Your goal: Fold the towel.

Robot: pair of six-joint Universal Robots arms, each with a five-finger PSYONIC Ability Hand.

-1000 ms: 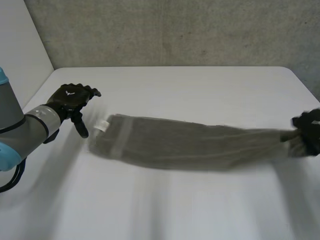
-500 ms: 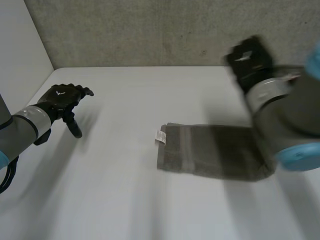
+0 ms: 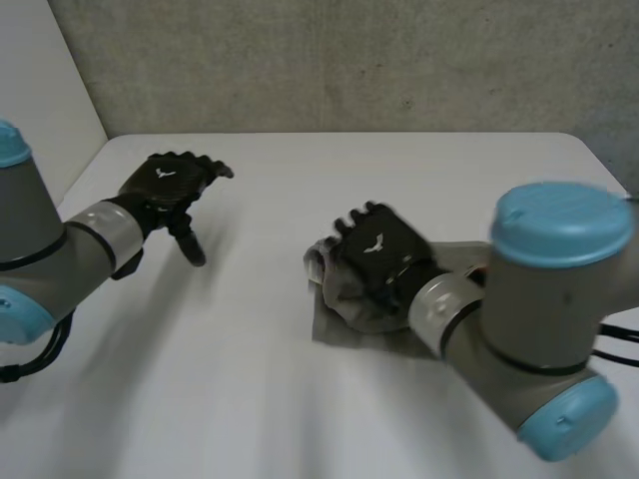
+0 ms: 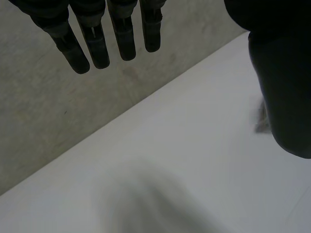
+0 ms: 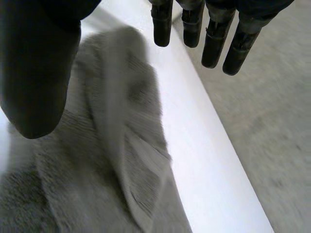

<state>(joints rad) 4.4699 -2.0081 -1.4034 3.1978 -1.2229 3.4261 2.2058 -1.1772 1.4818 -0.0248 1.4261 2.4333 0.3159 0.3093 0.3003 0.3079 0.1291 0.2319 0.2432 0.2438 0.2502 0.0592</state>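
Towel (image 3: 337,321) rumpled under right robot hand (image 3: 377,254) — fingers (image 5: 162,25) straight.

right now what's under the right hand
The grey towel lies bunched on the white table under the open right hand. In the head view the hand and arm cover the towel's middle, so how it lies there cannot be seen.

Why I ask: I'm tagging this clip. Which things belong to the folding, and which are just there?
For the job: towel, rumpled; right hand, open over it; left hand, open, away from the towel.
Just there: table; wall.
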